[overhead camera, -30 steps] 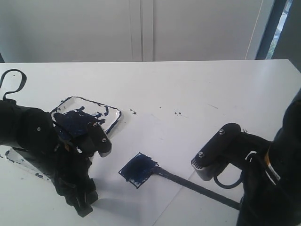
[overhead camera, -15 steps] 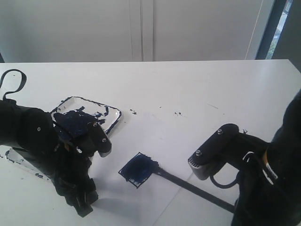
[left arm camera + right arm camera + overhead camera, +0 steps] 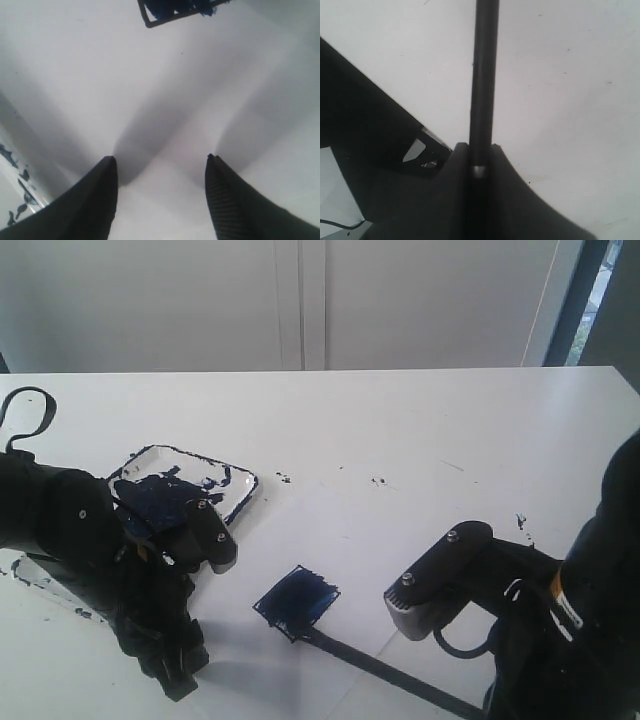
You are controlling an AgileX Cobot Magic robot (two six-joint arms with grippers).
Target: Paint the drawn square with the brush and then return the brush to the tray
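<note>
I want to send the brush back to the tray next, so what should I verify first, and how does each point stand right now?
1. Right gripper holds the brush: ok, jaws closed on the handle.
2. Drawn square filled: ok, dark blue across it in the exterior view.
3. Brush tip lifted off the paper: cannot tell; it sits at the square's near corner.
4. Path to the tray clear: cannot tell; the left arm covers its near side.
5. Left gripper empty: ok, open, holding nothing.
</note>
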